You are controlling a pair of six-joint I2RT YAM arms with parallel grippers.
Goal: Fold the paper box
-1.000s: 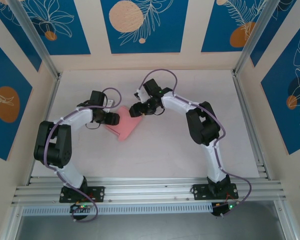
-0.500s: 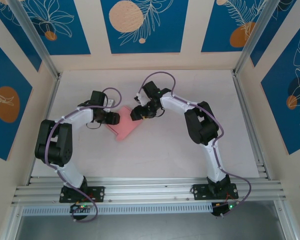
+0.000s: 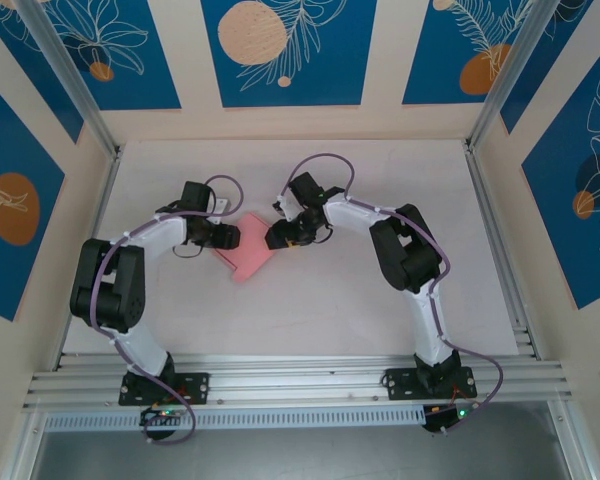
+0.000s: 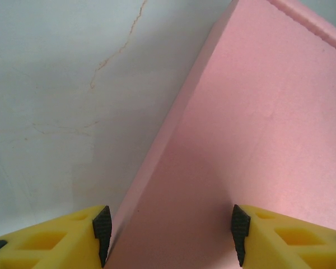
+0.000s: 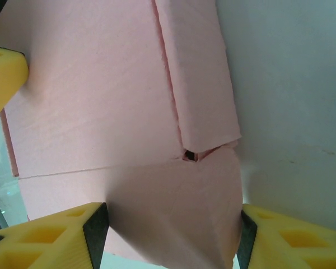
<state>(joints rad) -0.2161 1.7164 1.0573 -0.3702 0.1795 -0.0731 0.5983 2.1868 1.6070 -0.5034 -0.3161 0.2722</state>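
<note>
A pale white table [image 3: 380, 300] seen from above, with a metal rail [image 3: 300, 380] running along its near edge. One thing sits on it: a pink paper box [image 3: 248, 250], left of the middle and about midway between the far and near edges. Close up, the table top looks greyish white, crossed by thin brownish hairline marks [image 4: 109, 61]. The box is plain pink card, creased, with a narrow flap folded along one side.
</note>
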